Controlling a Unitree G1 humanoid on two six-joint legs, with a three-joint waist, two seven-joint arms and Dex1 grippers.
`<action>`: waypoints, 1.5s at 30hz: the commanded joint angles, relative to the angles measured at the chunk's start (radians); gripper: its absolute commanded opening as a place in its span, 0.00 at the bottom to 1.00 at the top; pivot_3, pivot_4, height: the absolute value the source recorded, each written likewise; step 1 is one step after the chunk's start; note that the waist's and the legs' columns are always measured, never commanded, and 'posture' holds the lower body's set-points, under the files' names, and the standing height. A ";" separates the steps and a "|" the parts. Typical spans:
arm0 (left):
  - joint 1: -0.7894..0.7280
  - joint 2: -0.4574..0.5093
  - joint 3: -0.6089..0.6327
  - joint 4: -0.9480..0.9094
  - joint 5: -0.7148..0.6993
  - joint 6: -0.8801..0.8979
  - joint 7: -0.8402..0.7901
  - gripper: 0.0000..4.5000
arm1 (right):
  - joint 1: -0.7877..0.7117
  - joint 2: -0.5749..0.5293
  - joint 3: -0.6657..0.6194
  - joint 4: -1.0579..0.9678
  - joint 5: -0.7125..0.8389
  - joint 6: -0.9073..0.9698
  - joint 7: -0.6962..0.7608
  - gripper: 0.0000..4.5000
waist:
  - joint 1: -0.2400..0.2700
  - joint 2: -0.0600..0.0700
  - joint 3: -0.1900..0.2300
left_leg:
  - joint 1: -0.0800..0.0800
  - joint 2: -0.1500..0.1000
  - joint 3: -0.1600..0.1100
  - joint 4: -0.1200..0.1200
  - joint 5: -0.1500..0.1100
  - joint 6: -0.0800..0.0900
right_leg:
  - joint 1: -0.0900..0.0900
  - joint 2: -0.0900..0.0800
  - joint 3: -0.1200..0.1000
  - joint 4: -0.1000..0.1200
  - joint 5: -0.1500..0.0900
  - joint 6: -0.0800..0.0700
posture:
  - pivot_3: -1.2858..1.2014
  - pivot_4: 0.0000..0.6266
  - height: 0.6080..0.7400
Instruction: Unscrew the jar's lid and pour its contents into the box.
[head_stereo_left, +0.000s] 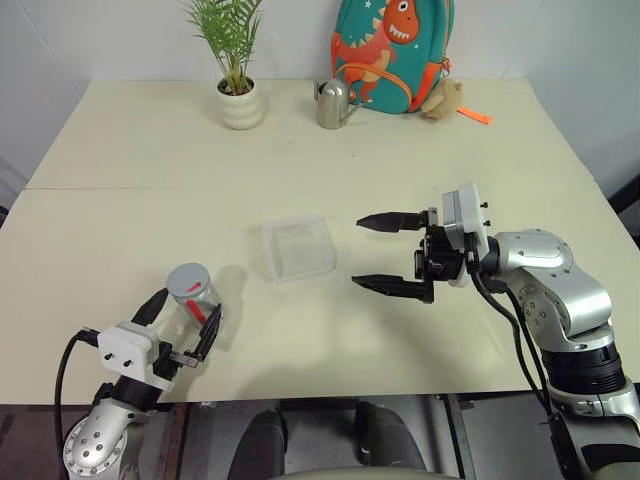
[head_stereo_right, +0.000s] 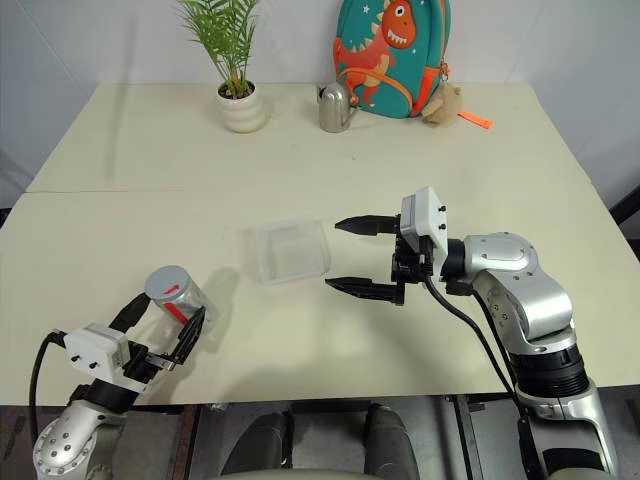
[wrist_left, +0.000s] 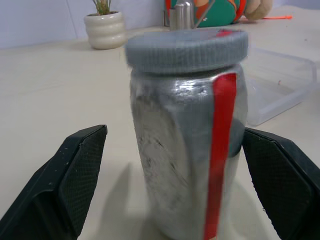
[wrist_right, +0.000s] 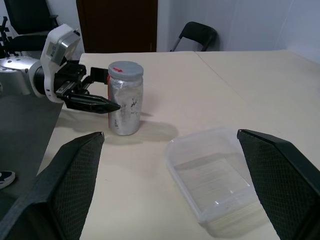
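From the head, the jar (head_stereo_left: 195, 293) stands upright on the near left of the table (head_stereo_left: 120, 180), its grey lid (head_stereo_left: 187, 281) still on, between the spread fingers of the left pincer (head_stereo_left: 186, 321). The clear box (head_stereo_left: 297, 247) lies mid-table. Right of the box, the right pincer (head_stereo_left: 368, 252) hangs open, pointing left.

At the left wrist, the jar (wrist_left: 187, 145) sits between both fingers (wrist_left: 70, 175), gaps showing either side.

At the right wrist, the box (wrist_right: 212, 172) lies near, the jar (wrist_right: 125, 100) farther off.
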 joint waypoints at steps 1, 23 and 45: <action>0.020 -0.027 -0.028 -0.015 0.034 -0.038 0.046 1.00 | -0.019 0.004 -0.014 -0.021 0.020 -0.005 -0.001 1.00 | 0.000 0.000 0.000 | 0.000 0.000 0.000 0.000 0.000 0.000 | 0.000 0.000 0.000 0.000 0.000 0.000 | 0.52 0.24 1.00; -0.060 -0.149 -0.144 0.004 0.263 -0.052 0.343 1.00 | -0.020 0.008 -0.004 -0.010 0.020 0.013 0.016 1.00 | 0.021 0.000 0.000 | 0.000 0.000 0.000 0.000 -0.001 0.001 | 0.000 0.001 0.000 -0.001 0.000 0.000 | 0.52 0.24 1.00; -0.246 0.066 -0.043 0.080 -0.032 0.011 0.121 0.43 | -0.014 0.031 -0.007 -0.021 0.011 0.020 -0.042 1.00 | 0.024 0.000 0.000 | -0.001 0.002 0.000 0.000 -0.001 0.001 | -0.001 0.004 0.000 -0.001 0.002 0.001 | 0.52 0.24 1.00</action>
